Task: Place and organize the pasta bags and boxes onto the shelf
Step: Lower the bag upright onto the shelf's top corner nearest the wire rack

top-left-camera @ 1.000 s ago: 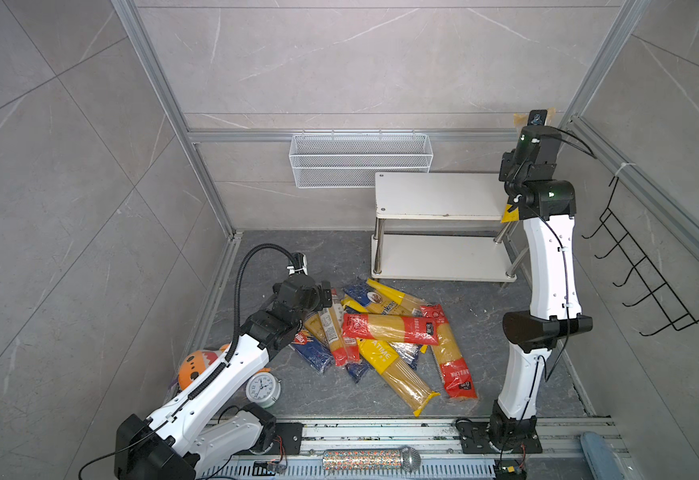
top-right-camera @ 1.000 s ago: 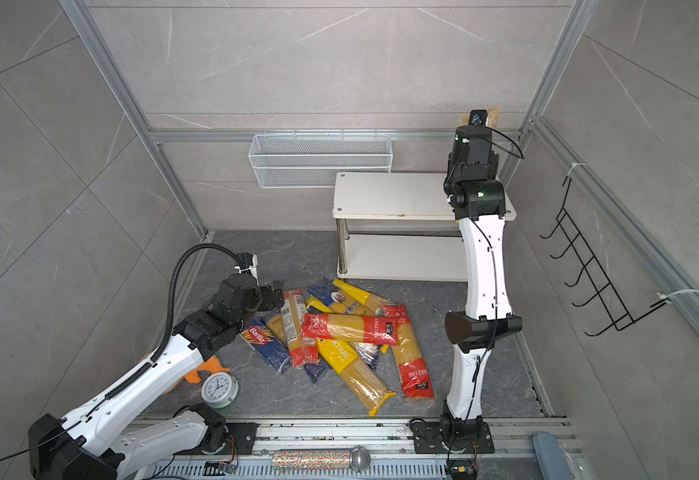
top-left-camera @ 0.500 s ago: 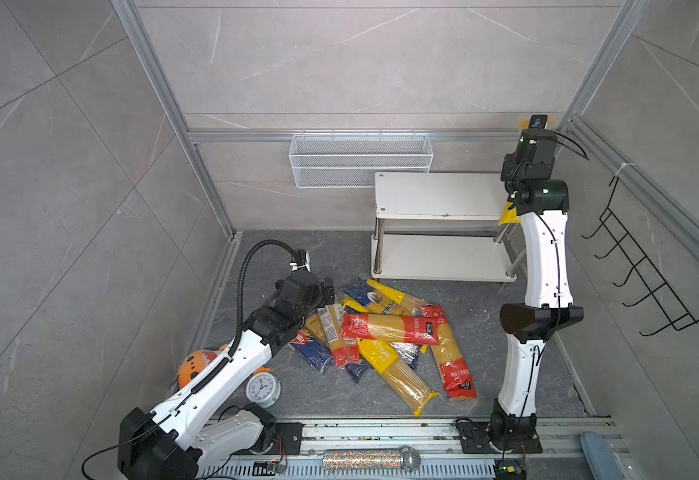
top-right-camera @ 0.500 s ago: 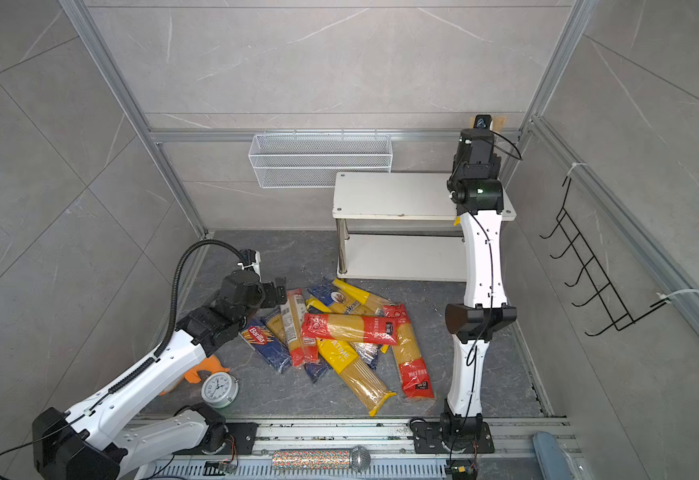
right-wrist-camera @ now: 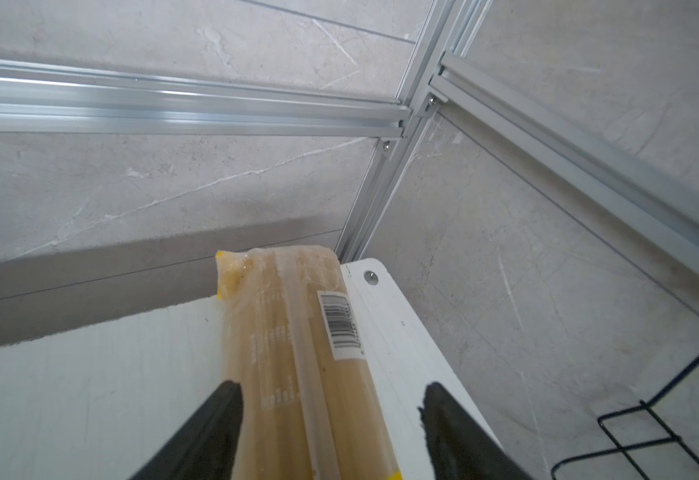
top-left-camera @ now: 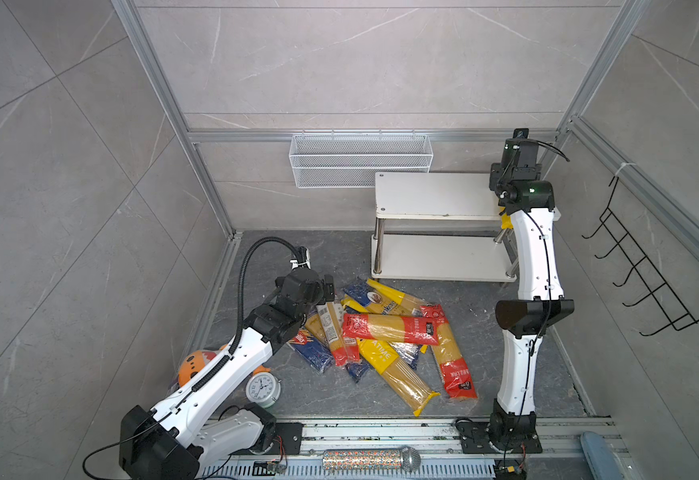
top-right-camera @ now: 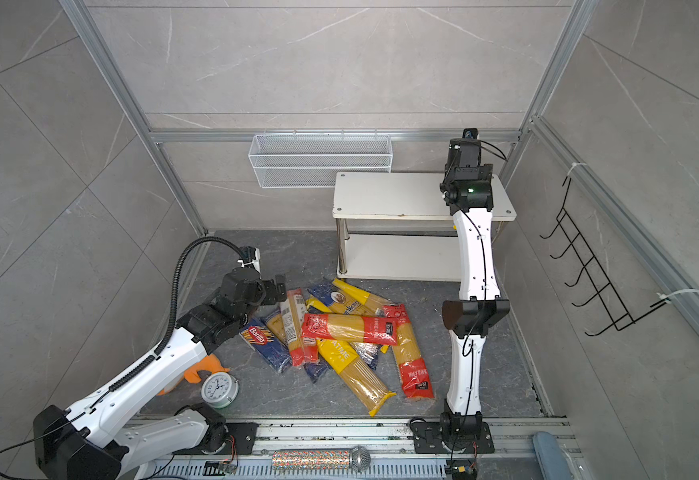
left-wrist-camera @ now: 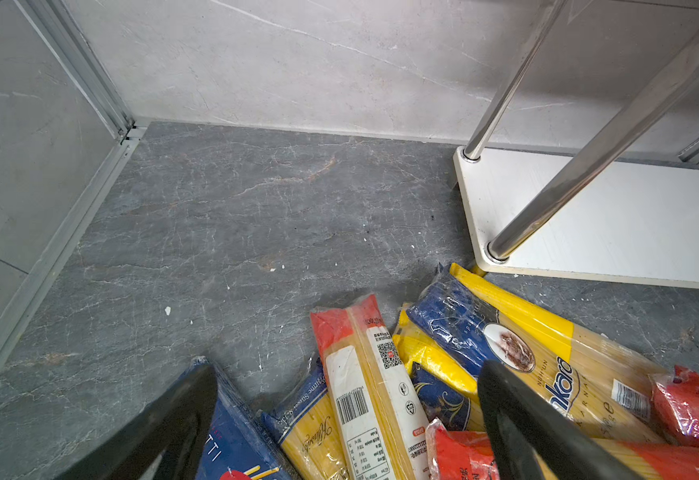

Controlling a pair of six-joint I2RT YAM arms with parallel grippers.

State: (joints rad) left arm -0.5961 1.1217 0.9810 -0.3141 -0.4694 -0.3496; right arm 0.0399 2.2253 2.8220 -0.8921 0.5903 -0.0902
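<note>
A clear pasta bag (right-wrist-camera: 297,353) with a barcode label lies along the right end of the shelf's top board (right-wrist-camera: 90,395). My right gripper (right-wrist-camera: 331,385) is open astride it, its fingers (right-wrist-camera: 214,424) apart from the wrapper. In both top views the right wrist (top-left-camera: 520,183) hides those jaws above the white shelf (top-left-camera: 435,195). Several pasta bags lie piled on the floor, a red-ended one (top-left-camera: 389,328) on top and a blue Barilla box (top-right-camera: 262,338) at the left. My left gripper (left-wrist-camera: 349,368) hangs open and empty over the pile's far left end.
A white wire mesh basket (top-left-camera: 360,160) hangs on the back wall. A black hook rack (top-left-camera: 647,274) is on the right wall. A clock (top-left-camera: 262,386) and an orange toy (top-left-camera: 191,365) sit by the left arm. A microphone (top-left-camera: 372,459) lies on the front rail.
My right gripper has opened and let go of the bag on the top board. The right arm lowered a little. The left gripper barely moved.
</note>
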